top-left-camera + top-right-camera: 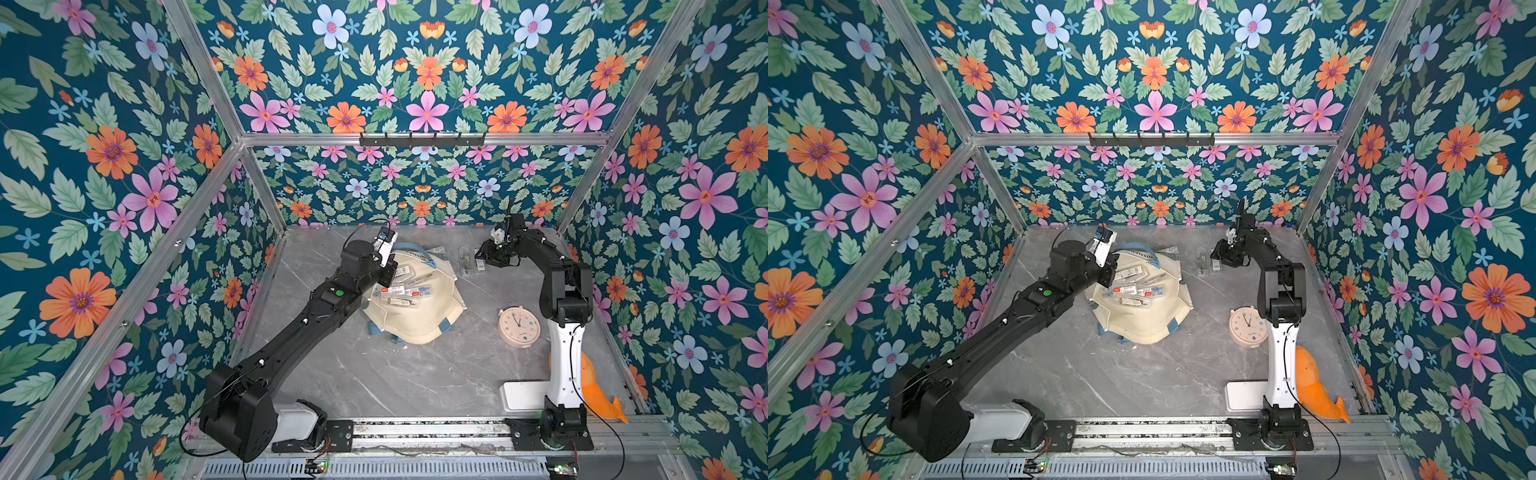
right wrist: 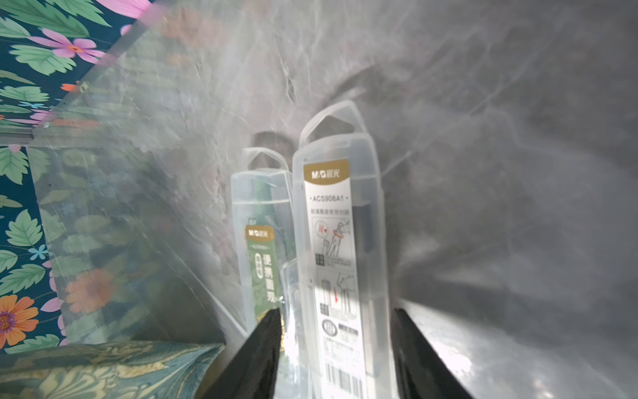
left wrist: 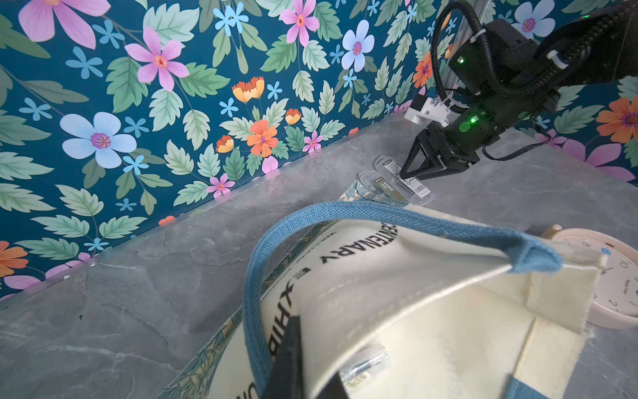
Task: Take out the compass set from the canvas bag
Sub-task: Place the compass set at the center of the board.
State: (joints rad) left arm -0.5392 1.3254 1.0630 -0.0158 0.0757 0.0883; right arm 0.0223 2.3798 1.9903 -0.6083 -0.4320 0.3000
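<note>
Half-cropped, left gripper (image 3: pixel 310 352) seemingly pinches canvas bag (image 3: pixel 431 304) rim

Pink clock (image 1: pixel 519 327), orange toy (image 1: pixel 598 392), marble tabletop (image 1: pixel 415 382)

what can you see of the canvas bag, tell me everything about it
The canvas bag is a cream cloth tote with dusty-blue strap handles, black printed lettering and a green paisley panel at its base, which faces the back wall. It lies slumped near the middle of the grey marbled table, with its mouth gaping upward. Several clear labelled cases lie inside. The left pincer is shut on its rim beside a strap and seems to lift that edge.
</note>
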